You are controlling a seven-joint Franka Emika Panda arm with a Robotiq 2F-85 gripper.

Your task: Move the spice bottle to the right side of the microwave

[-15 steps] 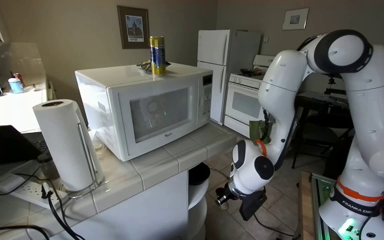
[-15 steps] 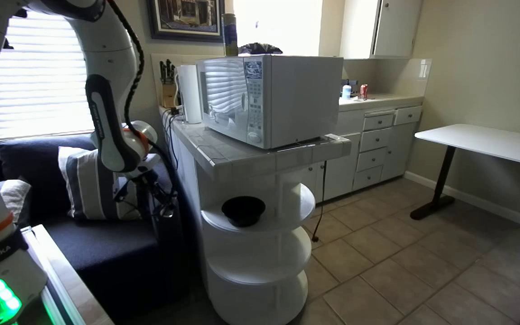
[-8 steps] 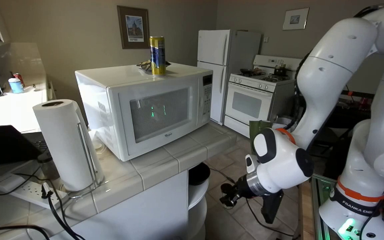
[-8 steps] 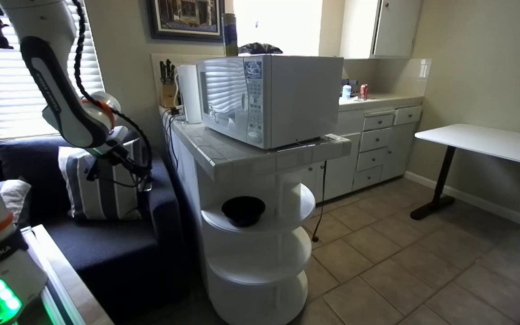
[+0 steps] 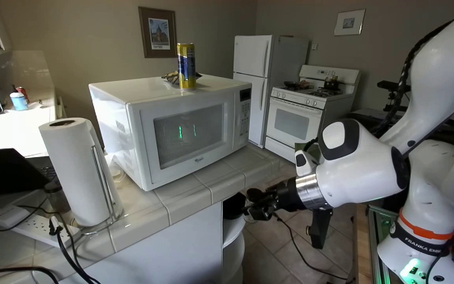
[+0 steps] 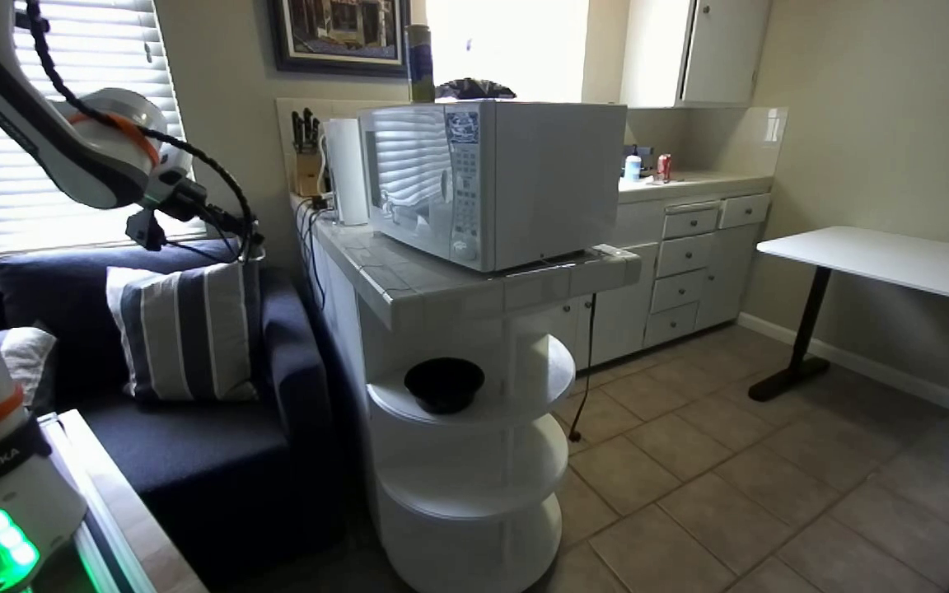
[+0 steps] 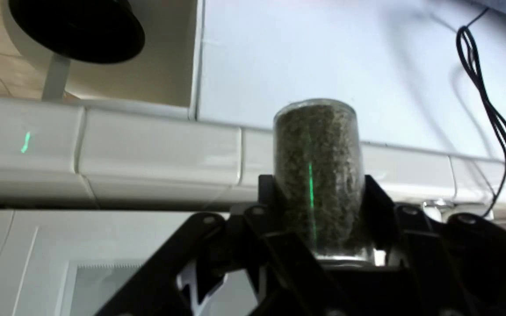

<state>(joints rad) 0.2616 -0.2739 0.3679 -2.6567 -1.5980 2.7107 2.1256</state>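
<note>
The spice bottle (image 7: 319,166) is a small glass jar full of dark grains. In the wrist view it stands between the two black fingers of my gripper (image 7: 316,197), which touch its sides. In an exterior view my gripper (image 5: 260,207) holds the spice bottle (image 5: 250,218) roughly upright, in front of the counter and below its top. My gripper (image 6: 245,235) also shows above the sofa arm, with the bottle (image 6: 256,254) small there. The white microwave (image 5: 187,134) stands on the counter. It also shows in an exterior view (image 6: 553,185) and at the bottom of the wrist view (image 7: 16,263).
The tiled counter edge (image 5: 189,209) lies between my gripper and the microwave. A paper towel roll (image 5: 77,173), another dark jar (image 5: 56,195) and a power strip (image 5: 34,228) stand left of it. A yellow-and-blue can (image 5: 186,65) stands on the microwave. A black bowl (image 6: 444,385) sits on a shelf.
The upper arm has drawn back toward the base. The gripper has risen and turned more level, pointing toward the counter. The spice bottle has risen with it, still held. The microwave has not moved.
</note>
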